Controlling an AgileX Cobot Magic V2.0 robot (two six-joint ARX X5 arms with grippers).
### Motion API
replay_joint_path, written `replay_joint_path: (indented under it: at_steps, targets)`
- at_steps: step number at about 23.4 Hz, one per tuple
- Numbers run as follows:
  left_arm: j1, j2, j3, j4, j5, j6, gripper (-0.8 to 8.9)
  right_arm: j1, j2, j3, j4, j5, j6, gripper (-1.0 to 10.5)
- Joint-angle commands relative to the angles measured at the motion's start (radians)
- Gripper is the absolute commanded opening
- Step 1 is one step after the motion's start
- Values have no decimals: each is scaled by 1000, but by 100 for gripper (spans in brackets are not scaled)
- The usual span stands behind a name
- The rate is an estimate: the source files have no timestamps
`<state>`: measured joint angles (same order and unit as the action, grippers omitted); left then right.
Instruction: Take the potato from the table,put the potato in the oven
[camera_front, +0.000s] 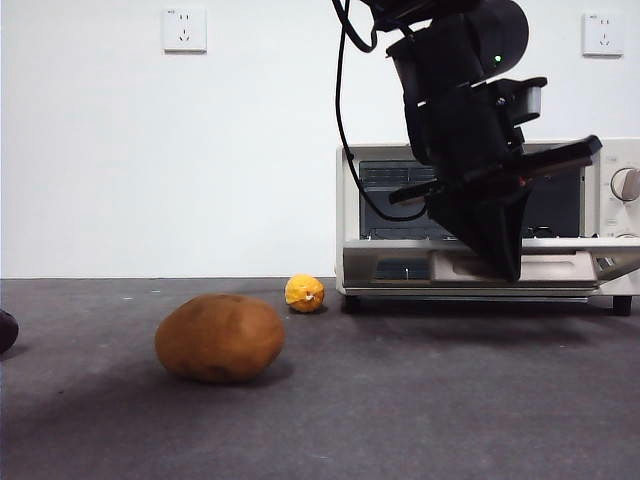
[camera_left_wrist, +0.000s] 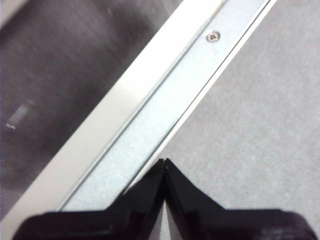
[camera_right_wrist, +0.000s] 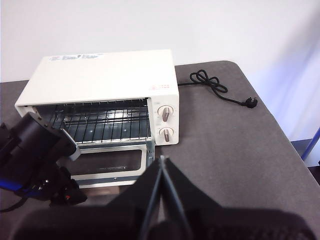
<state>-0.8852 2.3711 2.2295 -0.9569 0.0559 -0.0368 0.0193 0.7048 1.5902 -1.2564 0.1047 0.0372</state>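
Note:
The potato, large, oval and orange-brown, lies on the dark grey table at the front left, apart from both grippers. The cream-white oven stands at the back right with its door folded partly down. My left gripper points down at that door with its jaws shut and nothing in them; its wrist view shows its tips just over the door's metal edge. My right gripper is shut and empty, high up in front of the oven, whose wire rack is bare.
A small yellow lumpy ball lies left of the oven. A dark purple object peeks in at the left edge. The oven's power cord trails across the table to its right. The left arm shows in the right wrist view.

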Motion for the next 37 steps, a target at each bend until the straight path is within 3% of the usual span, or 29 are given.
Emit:
replay_joint_path:
  at_steps: [1, 22, 31, 35, 37]
  targets:
    - [11, 29, -10, 36, -50, -14, -6, 1, -3, 4, 5, 2, -7, 3]
    - [-39, 44, -10, -61, -1, -39, -6, 40, -2, 4, -1, 1, -16, 3]
    - [-50, -105, -10, -101, 51, -23, -6, 74, 14, 4, 6, -5, -49, 3]
    - [-50, -225, -10, -122, 55, -5, -6, 74, 43, 4, 6, -69, -49, 2]
    - [-48, -295, -10, -140, 54, 5, -6, 74, 66, 4, 1, -150, -49, 1]
